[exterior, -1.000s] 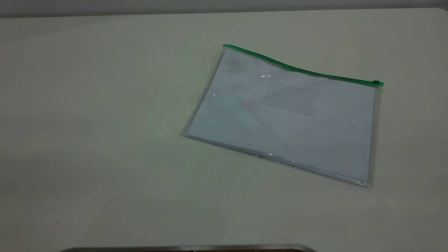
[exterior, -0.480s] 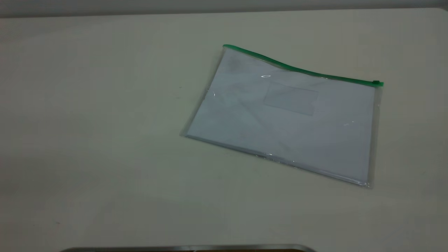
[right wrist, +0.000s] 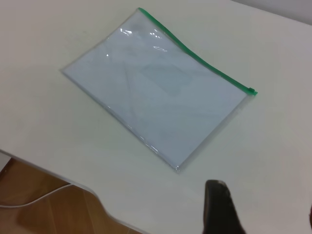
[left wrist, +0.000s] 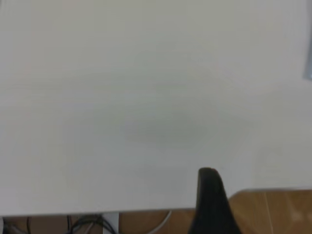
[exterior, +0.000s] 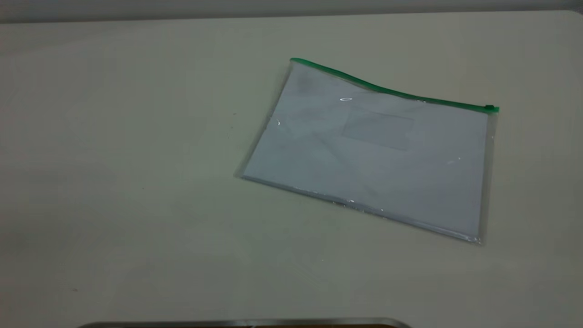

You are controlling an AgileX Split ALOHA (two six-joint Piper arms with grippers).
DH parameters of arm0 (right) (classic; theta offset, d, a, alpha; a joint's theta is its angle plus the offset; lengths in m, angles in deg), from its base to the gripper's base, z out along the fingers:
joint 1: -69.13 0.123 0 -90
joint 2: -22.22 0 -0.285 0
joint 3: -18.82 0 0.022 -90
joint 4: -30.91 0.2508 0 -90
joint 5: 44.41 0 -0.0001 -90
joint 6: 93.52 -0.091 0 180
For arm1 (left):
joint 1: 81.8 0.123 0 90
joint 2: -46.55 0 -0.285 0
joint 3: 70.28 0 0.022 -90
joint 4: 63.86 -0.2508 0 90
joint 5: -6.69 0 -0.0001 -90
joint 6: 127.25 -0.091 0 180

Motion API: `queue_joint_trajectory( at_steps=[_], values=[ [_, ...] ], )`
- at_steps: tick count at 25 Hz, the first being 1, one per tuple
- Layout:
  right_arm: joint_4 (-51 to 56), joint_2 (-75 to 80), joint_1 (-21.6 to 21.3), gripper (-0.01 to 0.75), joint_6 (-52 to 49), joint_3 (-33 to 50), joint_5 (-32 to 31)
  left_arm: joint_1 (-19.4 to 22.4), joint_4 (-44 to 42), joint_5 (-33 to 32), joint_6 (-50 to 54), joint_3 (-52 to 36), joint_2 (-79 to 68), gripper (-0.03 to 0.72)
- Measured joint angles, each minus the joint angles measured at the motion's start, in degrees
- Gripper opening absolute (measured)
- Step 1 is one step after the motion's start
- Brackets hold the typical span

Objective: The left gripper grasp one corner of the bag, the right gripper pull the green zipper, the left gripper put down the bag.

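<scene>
The table (exterior: 136, 182) is the biggest thing before me, a pale flat top that fills the outside view, with its near edge and a wooden floor (left wrist: 273, 209) showing beyond it from my left wrist. On the table lies the bag (exterior: 373, 155), flat and turned at a slant, right of the middle in the outside view, with white paper inside and a small clear pocket (exterior: 378, 128) on its face. The green zipper (exterior: 391, 91) runs along the bag's far long edge, humped a little near its middle, and its slider (exterior: 491, 108) sits at the right-hand end. The corner of the bag (exterior: 294, 60) at the zipper's left end rests on the table with nothing touching it. My left gripper (left wrist: 210, 202) hangs above the table's edge, well apart from the bag, holding nothing; only one dark finger shows, so I cannot tell how wide it stands. My right gripper (right wrist: 222, 207) hovers near the bag's plain corner, not touching it, empty, and its opening I likewise cannot tell.
</scene>
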Motion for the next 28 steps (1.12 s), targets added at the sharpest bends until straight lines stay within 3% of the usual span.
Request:
queue_joint_trajectory(
  at_steps=[12, 21, 28],
  values=[
    [0.0, 0.0, -0.6, 0.472, 0.0, 0.0, 0.0, 0.1, 0.0, -0.1, 0.0, 0.0, 0.7, 0.568],
    [-0.2, 0.0, -14.8, 0.472, 0.0, 0.0, 0.0, 0.1, 0.0, -0.2, 0.0, 0.0, 0.7, 0.568],
    [-1.7, 0.0, -15.7, 0.472, -1.9, 0.0, 0.0, 0.1, 0.0, -0.2, -0.1, 0.0, 0.7, 0.568]
  ],
)
